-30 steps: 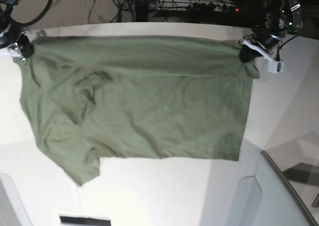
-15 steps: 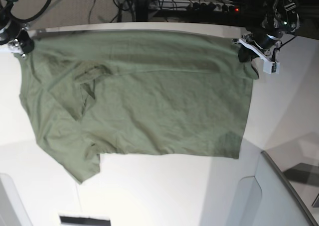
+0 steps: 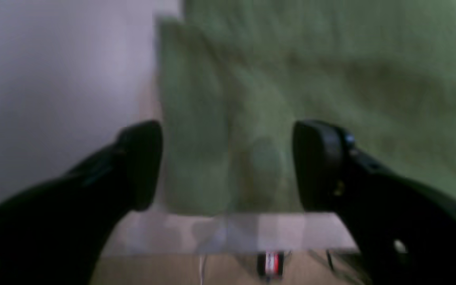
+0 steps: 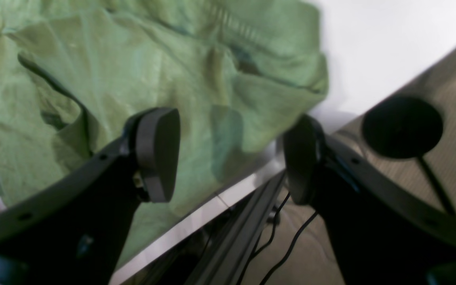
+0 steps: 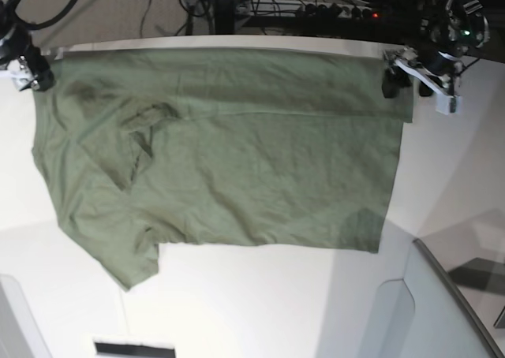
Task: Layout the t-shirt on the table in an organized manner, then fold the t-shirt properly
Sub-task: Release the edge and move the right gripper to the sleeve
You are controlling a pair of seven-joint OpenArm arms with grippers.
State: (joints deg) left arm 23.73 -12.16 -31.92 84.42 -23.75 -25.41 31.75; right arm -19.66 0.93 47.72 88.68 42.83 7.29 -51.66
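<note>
- Left wrist view: the left gripper (image 3: pixel 228 166) has its jaws spread wide with nothing between them; the t-shirt (image 3: pixel 311 99) lies flat just beyond the fingertips, its corner at the far rim of the table (image 3: pixel 54 79). The picture is blurred, so I cannot tell whether a pad brushes the cloth.
- Right wrist view: the right gripper (image 4: pixel 232 154) is likewise parted and empty, hanging over a rumpled corner of the t-shirt (image 4: pixel 133 79) at the table's (image 4: pixel 370 39) edge. A ribbed band shows in the folds (probably the collar or a hem).
- Base view: the t-shirt (image 5: pixel 237 153) is spread across the table (image 5: pixel 237 303), its top edge along the far rim, with the right gripper (image 5: pixel 28 66) at one upper corner and the left gripper (image 5: pixel 406 78) at the other. A sleeve is bunched on this view's left, and the lower left part sags crooked.
- Handling, as I judge it: light, limp cotton that slides easily on the smooth top and creases when pushed. Pinch hems, corners or shoulder seams; never the middle.
- Containers: none in view, so there are no contents to report.
</note>
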